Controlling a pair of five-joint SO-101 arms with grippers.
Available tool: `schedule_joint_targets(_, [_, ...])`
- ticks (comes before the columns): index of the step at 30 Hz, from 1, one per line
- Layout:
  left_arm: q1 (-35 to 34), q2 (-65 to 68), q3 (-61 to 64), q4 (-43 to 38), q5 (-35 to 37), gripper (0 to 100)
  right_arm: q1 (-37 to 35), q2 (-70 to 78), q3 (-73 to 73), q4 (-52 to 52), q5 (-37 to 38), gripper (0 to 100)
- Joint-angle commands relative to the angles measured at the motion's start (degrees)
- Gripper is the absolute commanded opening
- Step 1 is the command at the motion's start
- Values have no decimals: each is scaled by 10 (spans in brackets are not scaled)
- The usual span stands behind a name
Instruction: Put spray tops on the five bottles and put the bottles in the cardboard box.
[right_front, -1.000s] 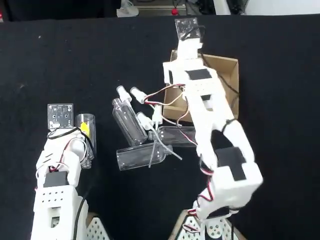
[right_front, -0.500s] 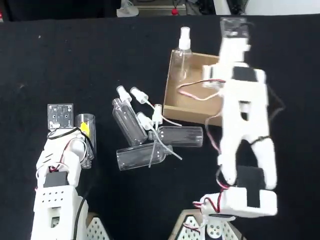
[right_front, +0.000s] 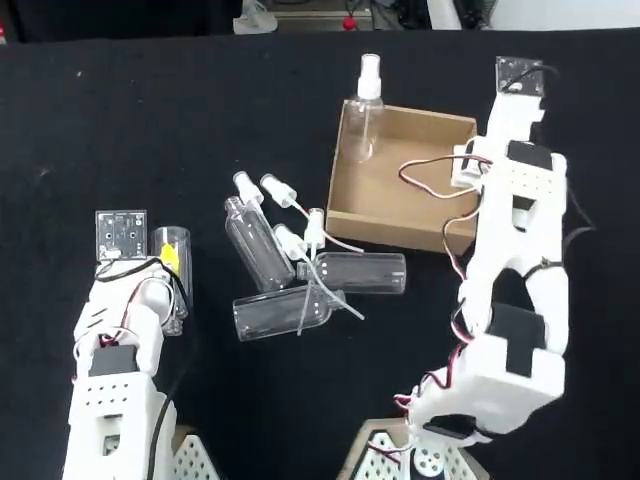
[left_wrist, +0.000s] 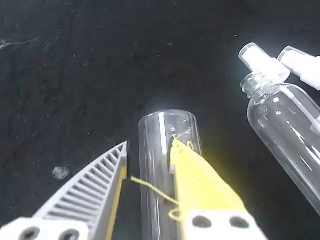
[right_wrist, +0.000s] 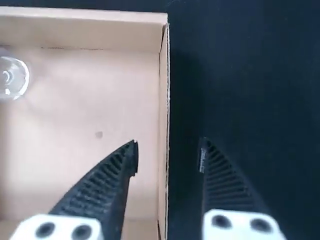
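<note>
Bottles first: one clear bottle w/ a spray top on (right_front: 362, 125) stands upright inside the cardboard box (right_front: 400, 200), tucked into the far corner on the left arm's side. Seen from the right wrist cam, its round shape (right_wrist: 10, 77) sits against the box wall.

Right end effector (right_wrist: 167, 145) hangs over the opposite side of the box, fingers spread apart & holding nothing. One finger is above the box floor, the other above the black table (right_front: 120, 110), w/ the box wall running btwn them.

Left end effector (left_wrist: 150, 147) is part open at an uncapped bottle (left_wrist: 165, 165), not gripping it, the grey finger off to one side & the yellow finger over the bottle, low over the table and well apart from the box.

Mid-table, btwn the two arms, three more uncapped bottles lie on their sides: a slanted one (right_front: 255, 240), one below it (right_front: 282, 312) & one nearest the box (right_front: 360, 272). Loose spray tops, four as far as I can tell, lie around their necks: two (right_front: 243, 185) (right_front: 277, 190) by the slanted bottle's open neck, two more (right_front: 290, 240) (right_front: 315, 228) btwn the bottles, thin dip tubes trailing across them.
</note>
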Motion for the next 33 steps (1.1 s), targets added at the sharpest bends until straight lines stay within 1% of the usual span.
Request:
schedule_joint_targets(1, [0,-5,-5,-11,-5,145,11,5,-15,-38,7,169])
schedule_joint_targets(7, [0,-5,-5,-11,-5,145,21,66,-27,-93,55,169])
schedule_joint_targets(14, [0,-5,-5,-11,-5,145,51,144,-134,-85,59,169])
schedule_joint_targets(20, [0,-5,-5,-11,-5,145,47,208,-237,-28,59,169])
schedule_joint_targets(24, [0,-5,-5,-11,-5,145,47,247,-308,37,59,169])
schedule_joint_targets(28, [0,-5,-5,-11,-5,145,41,264,-371,105,55,172])
schedule_joint_targets(33, [0,-5,-5,-11,-5,145,34,265,-415,149,55,173])
